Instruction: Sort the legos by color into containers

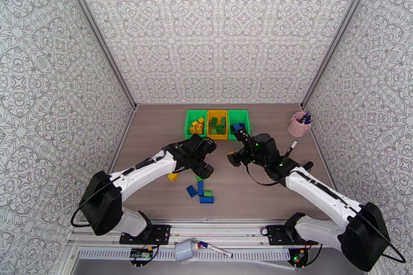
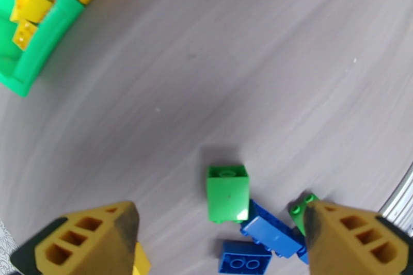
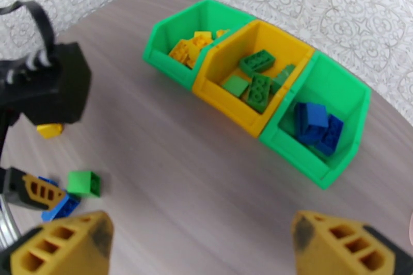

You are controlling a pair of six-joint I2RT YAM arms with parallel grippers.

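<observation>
We find no writing, label, brand or number that we can read: the bricks (image 2: 227,193) show only plain studs, the bins (image 3: 227,108) have bare sides, the walls (image 1: 206,28) carry an ornamental pattern without letters, and the small circuit board (image 1: 142,255) at the near edge is too tiny to make out

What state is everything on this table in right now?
left gripper, open, empty, near the loose legos.
right gripper, open, empty.
left green bin, holding yellow legos.
yellow bin, holding green legos.
right green bin, holding blue legos.
loose legos, unsorted on the table.
pink cup, upright, pens inside.
</observation>
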